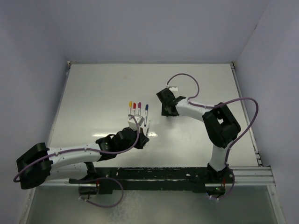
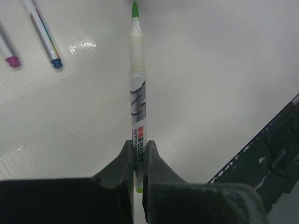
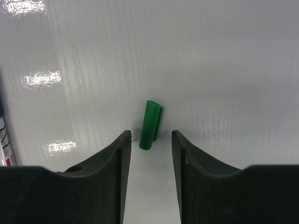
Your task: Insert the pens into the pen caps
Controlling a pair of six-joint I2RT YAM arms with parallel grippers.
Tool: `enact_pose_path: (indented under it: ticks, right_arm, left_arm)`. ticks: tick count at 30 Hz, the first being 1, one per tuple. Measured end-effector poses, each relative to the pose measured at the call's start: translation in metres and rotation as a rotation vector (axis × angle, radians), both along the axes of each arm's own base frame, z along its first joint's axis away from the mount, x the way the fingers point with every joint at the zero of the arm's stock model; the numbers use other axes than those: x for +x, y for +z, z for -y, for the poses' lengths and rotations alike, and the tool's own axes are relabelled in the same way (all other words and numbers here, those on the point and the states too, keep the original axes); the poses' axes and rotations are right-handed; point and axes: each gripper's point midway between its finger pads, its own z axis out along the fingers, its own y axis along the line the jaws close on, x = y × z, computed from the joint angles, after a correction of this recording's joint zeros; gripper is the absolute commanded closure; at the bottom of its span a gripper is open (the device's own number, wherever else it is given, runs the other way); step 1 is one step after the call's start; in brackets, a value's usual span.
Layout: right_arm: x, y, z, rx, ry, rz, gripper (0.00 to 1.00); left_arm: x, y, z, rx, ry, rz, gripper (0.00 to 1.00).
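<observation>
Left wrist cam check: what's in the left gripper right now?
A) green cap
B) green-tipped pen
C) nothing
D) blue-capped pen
B. In the left wrist view the left gripper is shut on the barrel of the green-tipped pen. The green cap lies on the table between the fingers of the open right gripper.

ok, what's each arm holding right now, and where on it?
Left gripper pinches the green-tipped pen near its back end, tip pointing away. Right gripper holds nothing: fingers open by the green cap, not touching it.
</observation>
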Motion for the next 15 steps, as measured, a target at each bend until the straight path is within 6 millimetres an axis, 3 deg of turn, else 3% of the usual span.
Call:
enact_pose_path:
  ticks: [7, 15]
  right_arm:
    - [0.009, 0.007, -0.004, 0.015, 0.001, 0.016, 0.66]
    - [0.011, -0.007, 0.0, -0.002, -0.012, -0.011, 0.68]
  left_arm:
    - [0.0, 0.0, 0.0, 0.0, 0.0, 0.0, 1.0]
    - [0.0, -0.001, 0.0, 0.002, 0.0, -0.001, 1.0]
